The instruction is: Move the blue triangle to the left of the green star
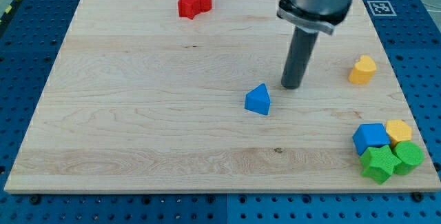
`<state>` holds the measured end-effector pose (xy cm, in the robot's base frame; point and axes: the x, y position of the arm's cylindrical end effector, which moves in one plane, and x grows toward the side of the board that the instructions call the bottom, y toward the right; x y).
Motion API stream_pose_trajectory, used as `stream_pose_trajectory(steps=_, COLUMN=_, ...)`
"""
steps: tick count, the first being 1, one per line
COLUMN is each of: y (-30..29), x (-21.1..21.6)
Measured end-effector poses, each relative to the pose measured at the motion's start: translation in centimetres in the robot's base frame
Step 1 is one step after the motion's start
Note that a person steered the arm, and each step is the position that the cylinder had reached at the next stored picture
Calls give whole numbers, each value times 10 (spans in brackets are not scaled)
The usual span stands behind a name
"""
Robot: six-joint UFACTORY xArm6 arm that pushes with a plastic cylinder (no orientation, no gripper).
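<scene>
The blue triangle sits near the middle of the wooden board, a little toward the view's right. My tip rests on the board just beside it, up and to the view's right of the triangle, with a narrow strip of bare wood between them, so the two are close but apart. There are no fingers on this arm to be wide or narrow, only the straight dark rod, and it holds nothing.

The green star lies well apart from the triangle, down in the board's bottom right corner in the view. It belongs to a tight cluster: a blue block, cube-like, touches it from above, a second green block with a rounded shape presses against its right side, and a yellow block sits at the cluster's top right, against the blue one.

Farther up the view's right edge a yellow heart-shaped block stands alone, to the right of the rod. At the view's top, left of the arm, a red block of irregular shape lies near the board's far edge
</scene>
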<state>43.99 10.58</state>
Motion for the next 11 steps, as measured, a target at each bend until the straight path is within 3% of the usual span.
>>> stream_pose_trajectory(steps=1, y=-25, x=-2)
stream_pose_trajectory(steps=3, y=-18, x=98)
stream_pose_trajectory(steps=4, y=-13, x=116)
stream_pose_trajectory(steps=7, y=-31, x=-1)
stream_pose_trajectory(steps=8, y=-69, x=3)
stream_pose_trajectory(steps=10, y=-37, x=89)
stream_pose_trajectory(steps=11, y=-34, x=112)
